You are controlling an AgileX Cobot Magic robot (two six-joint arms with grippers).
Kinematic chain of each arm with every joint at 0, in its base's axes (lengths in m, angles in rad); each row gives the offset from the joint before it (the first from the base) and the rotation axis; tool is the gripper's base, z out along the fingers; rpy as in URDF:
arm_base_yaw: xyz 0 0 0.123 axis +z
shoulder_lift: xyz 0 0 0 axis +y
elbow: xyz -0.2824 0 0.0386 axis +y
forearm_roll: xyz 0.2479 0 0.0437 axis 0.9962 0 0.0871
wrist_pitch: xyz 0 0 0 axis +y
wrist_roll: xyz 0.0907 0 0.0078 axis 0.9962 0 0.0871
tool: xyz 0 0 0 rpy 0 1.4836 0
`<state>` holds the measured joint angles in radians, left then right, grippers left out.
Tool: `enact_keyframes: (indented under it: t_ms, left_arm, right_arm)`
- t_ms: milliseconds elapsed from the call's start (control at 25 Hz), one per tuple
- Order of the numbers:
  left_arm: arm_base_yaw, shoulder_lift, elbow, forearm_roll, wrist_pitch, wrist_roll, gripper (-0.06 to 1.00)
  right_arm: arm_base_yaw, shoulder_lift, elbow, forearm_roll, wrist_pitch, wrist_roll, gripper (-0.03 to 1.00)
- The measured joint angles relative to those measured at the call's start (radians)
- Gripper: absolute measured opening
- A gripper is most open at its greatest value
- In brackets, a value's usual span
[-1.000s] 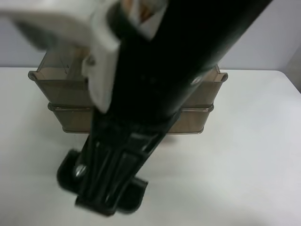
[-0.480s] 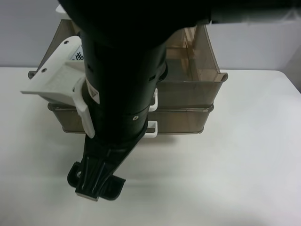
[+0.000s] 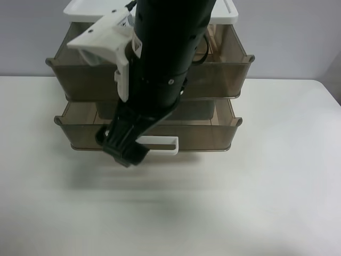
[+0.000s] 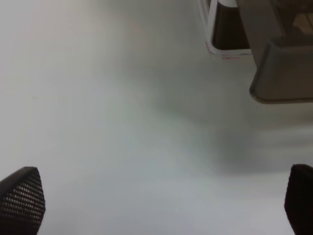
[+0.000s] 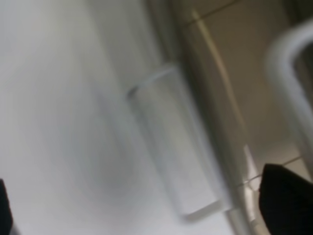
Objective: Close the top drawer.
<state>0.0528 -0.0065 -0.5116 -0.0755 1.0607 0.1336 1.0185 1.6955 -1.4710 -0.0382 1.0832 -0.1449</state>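
From up high, I see a white tabletop (image 3: 287,202) and a grey wall (image 3: 298,37) behind it. The top drawer (image 3: 226,80) sits under a white lid (image 3: 224,16). It is open, and I can see inside it. The lower drawer (image 3: 213,136) sticks out even more, and its white handle (image 3: 160,144) shows. One black arm (image 3: 165,64) of mine hangs over the middle and hides the top drawer's handle.

The right wrist view is very blurry. My right gripper (image 5: 144,210) is wide, with a dark fingertip (image 5: 286,196) at each edge and nothing held. Only this view shows a handle and brown plastic up close. They belong to the lower drawer.

The left wrist view shows mostly tabletop with a soft shadow. My left gripper (image 4: 161,200) is wide and holds nothing. A drawer corner (image 4: 283,73) is well apart from it.
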Motion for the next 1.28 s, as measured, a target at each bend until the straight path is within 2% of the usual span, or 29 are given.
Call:
enact_keyframes:
  t_ms: [280,640,960,1280]
  left_arm:
    - [0.000,0.000,0.000,0.000,0.000,0.000,0.99]
    - [0.000,0.000,0.000,0.000,0.000,0.000,0.99]
    - [0.000,0.000,0.000,0.000,0.000,0.000,0.99]
    - [0.000,0.000,0.000,0.000,0.000,0.000,0.99]
  right_arm:
    - [-0.082,0.048,-0.096,-0.008,-0.014,-0.036,0.99]
    - [-0.139,0.155,-0.223,-0.011,-0.025,-0.082,0.99]
    - [-0.246,0.161,-0.234,0.021,-0.039,-0.146,0.99]
    - [-0.266,0.158,-0.234,0.062,-0.057,-0.160,0.99]
